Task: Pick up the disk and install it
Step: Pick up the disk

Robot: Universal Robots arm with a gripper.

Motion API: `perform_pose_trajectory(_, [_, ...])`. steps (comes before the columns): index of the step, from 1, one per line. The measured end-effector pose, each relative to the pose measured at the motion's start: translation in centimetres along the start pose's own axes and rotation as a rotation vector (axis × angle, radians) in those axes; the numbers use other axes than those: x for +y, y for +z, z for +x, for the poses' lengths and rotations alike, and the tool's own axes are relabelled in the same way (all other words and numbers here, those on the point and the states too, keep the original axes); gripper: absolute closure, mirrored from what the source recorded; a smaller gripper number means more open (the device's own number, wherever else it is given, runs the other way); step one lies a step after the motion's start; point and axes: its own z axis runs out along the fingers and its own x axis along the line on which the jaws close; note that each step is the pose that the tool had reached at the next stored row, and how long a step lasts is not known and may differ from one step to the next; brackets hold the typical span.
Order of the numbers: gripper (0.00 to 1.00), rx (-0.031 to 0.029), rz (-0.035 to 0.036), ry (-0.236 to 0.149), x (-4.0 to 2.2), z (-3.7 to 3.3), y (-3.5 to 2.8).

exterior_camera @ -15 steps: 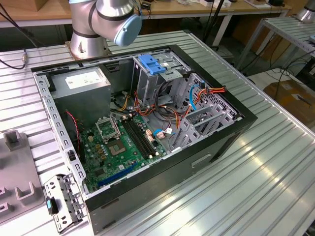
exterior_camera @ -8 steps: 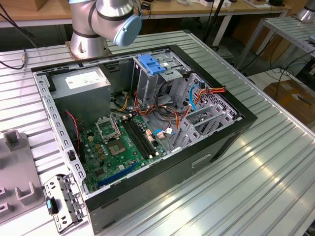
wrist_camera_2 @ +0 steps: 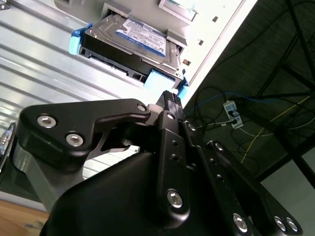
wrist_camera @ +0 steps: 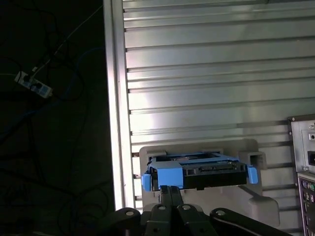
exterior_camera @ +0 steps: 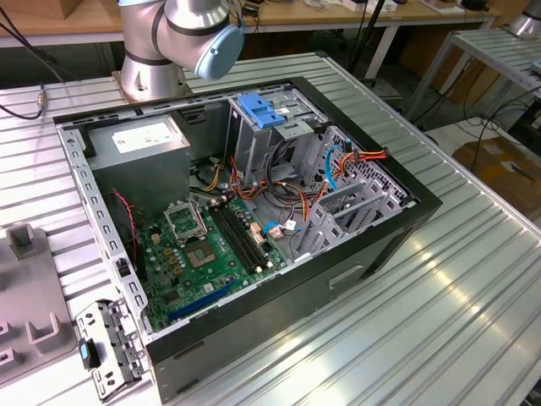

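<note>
Plainly, the disk (wrist_camera_2: 130, 42) is standing upright in a pale grey holder (wrist_camera: 256, 158) directly ahead of the claw (wrist_camera: 170, 190). Its labelled face is pointing sideways and its connector end is facing the claw's tips. Its 2 blue side rails (wrist_camera_2: 75, 42) are hugging the long sides, and a blue tab (wrist_camera: 170, 177) is sticking out toward the claw, right at the tips.

The claw's 2 fingers are pressing together with nothing visibly pinched between them. Whether the tips are touching the tab or stopping just short, I cannot tell.

Judging from this, neither of the 2 steps is done. The disk is not yet lifted, and the whole install is left. The open computer case (exterior_camera: 254, 317) is lying on its side, with the grey drive cage (exterior_camera: 283, 139) and its blue handle (exterior_camera: 260, 110) standing inside.

Beyond the disk from the claw, the ribbed metal table (wrist_camera: 197, 73) is stretching away bare, giving open room ahead. On 1 side of the claw, the table edge (wrist_camera: 115, 98) is running close beside the holder. Past it, the floor is dropping away with cables (wrist_camera: 59, 123) and a power strip (wrist_camera: 33, 83). On the claw's other side, past the holder, a grey panel with ports (wrist_camera: 305, 147) is closing off the room; it is probably the case's rear.
</note>
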Motion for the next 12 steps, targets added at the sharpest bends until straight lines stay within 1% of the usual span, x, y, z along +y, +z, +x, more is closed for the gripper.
perform_pose_trajectory(3, [0.89, 0.0007, -0.0002, -0.017, 0.01, -0.01, 0.01])
perform_pose_trajectory(8, [0.89, 0.0050, -0.0011, -0.115, 0.00, -0.04, 0.01])
perform_pose_trajectory(9, [0.89, 0.0065, -0.0014, -0.150, 0.01, -0.06, 0.01])
perform_pose_trajectory(12, [0.89, 0.0092, -0.0019, -0.212, 0.01, -0.11, 0.01])
